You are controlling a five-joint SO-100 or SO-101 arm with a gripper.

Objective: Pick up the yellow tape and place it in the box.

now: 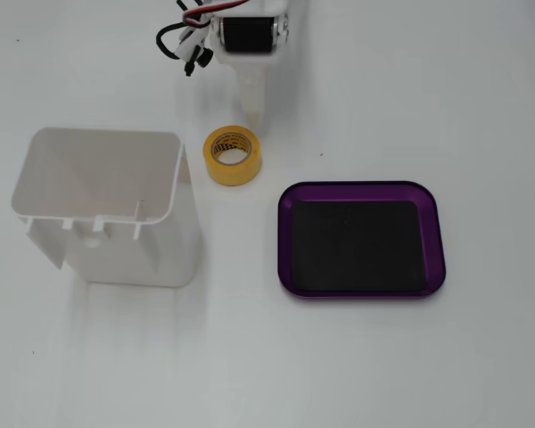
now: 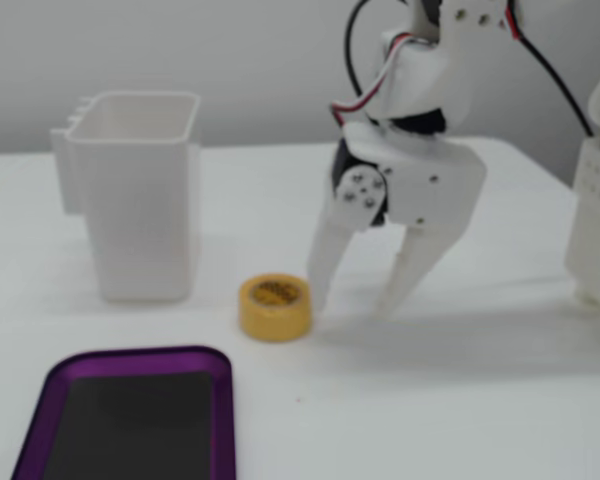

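Note:
The yellow tape [image 1: 233, 155] lies flat on the white table, between the white container and the purple tray; it also shows in the other fixed view [image 2: 275, 307]. The box is the tall white open-top container, empty, also in the other fixed view [image 2: 130, 356]. My white gripper [image 2: 352, 303] is open and empty, its fingertips down near the table just right of the tape in this fixed view. One finger [image 2: 325, 262] stands close beside the roll. In the top-down fixed view only one finger [image 1: 251, 100] shows, just beyond the tape.
The tall white open-top container [image 1: 116, 207] stands left of the tape, also in a fixed view [image 2: 140, 195]. A white perforated block [image 2: 595, 225] stands at the right edge. Cables [image 1: 183, 40] hang by the arm.

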